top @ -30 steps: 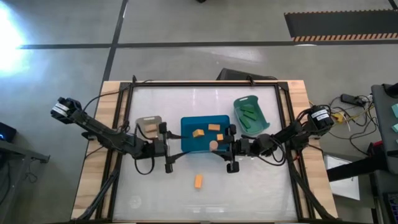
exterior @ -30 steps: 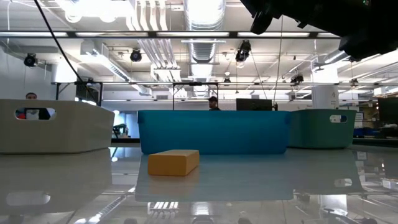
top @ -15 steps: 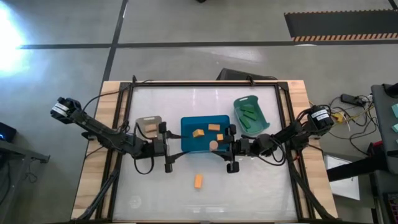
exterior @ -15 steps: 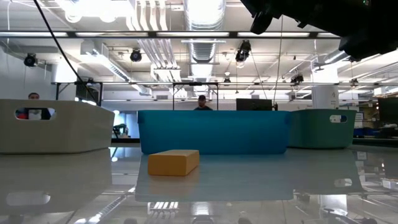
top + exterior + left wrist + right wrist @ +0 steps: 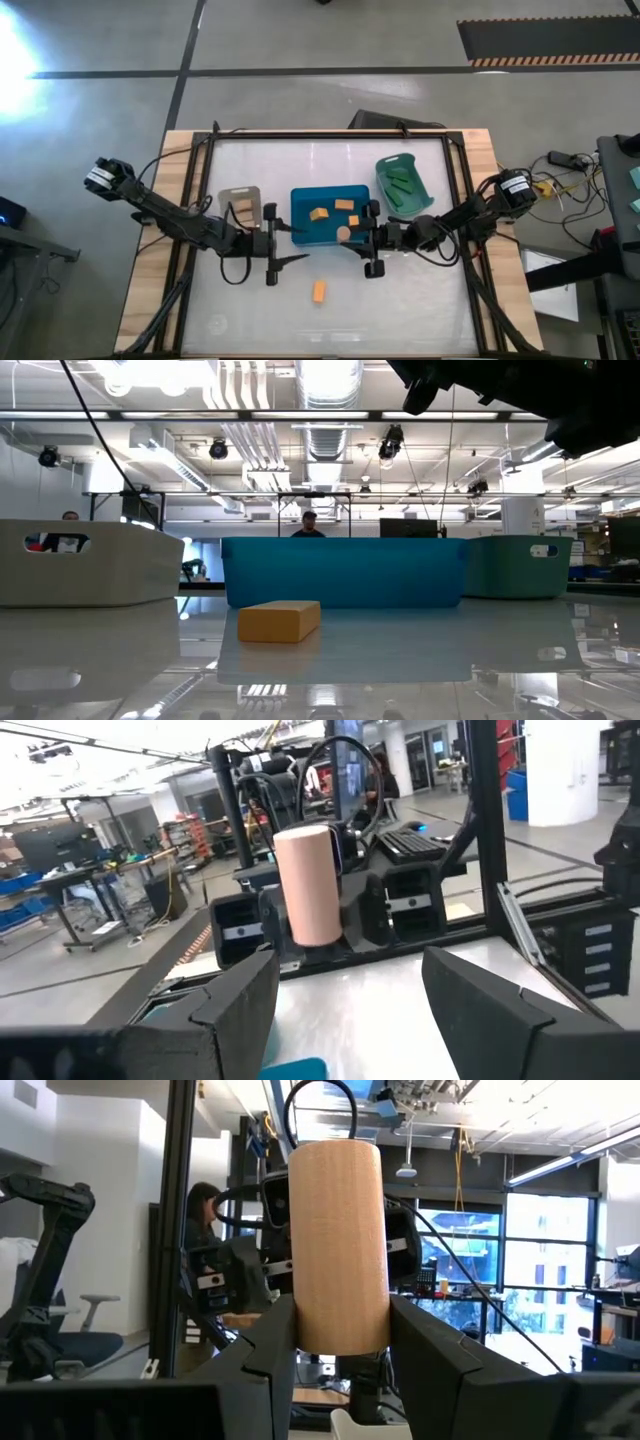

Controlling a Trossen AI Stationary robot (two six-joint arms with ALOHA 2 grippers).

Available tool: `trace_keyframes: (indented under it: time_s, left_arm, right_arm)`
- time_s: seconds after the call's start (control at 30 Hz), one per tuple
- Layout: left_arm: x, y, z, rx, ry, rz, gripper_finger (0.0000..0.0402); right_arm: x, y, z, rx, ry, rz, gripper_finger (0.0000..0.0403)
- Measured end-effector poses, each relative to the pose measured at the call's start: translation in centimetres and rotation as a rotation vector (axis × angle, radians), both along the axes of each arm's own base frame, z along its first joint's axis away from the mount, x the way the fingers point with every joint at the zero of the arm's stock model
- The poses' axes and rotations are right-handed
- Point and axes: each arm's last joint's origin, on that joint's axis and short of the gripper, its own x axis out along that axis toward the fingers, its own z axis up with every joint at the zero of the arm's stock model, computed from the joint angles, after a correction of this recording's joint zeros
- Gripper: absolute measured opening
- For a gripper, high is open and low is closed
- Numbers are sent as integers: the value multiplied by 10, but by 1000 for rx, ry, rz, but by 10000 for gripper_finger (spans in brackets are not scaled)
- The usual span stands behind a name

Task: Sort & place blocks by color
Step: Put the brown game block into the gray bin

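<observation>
On the desk, seen from above, the right hand is held over the front edge of the blue bin, closed on a pale tan block. Three orange blocks lie in that bin, dark green blocks lie in the teal bin, and a grey-beige bin stands to the left. One orange block is left loose on the desk, near the front. The left hand is seen open and empty beside the blue bin.

In the low view, the loose orange block lies just before the blue bin.

In the left wrist view, the left hand is spread wide, and the tan block is seen opposite, upright.

In the right wrist view, the tan block is clamped upright between the fingers. It is judged that tan belongs in the grey-beige bin, so the block should be passed squarely to the left hand before release.
</observation>
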Motion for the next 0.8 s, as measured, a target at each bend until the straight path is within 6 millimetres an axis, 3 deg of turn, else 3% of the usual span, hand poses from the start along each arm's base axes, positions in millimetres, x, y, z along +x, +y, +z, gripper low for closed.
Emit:
trace_keyframes:
  time_s: [0.17,0.43,0.8]
  left_arm:
    - [15,2,7,-44,-95,25,231]
    - [45,0,-1,-55,-204,62,231]
    - [84,-7,-9,-52,-180,82,231]
  right_arm:
    - [1,0,2,1,-5,0,118]
    - [6,2,3,-7,18,0,118]
    - [6,2,2,-16,25,-2,118]
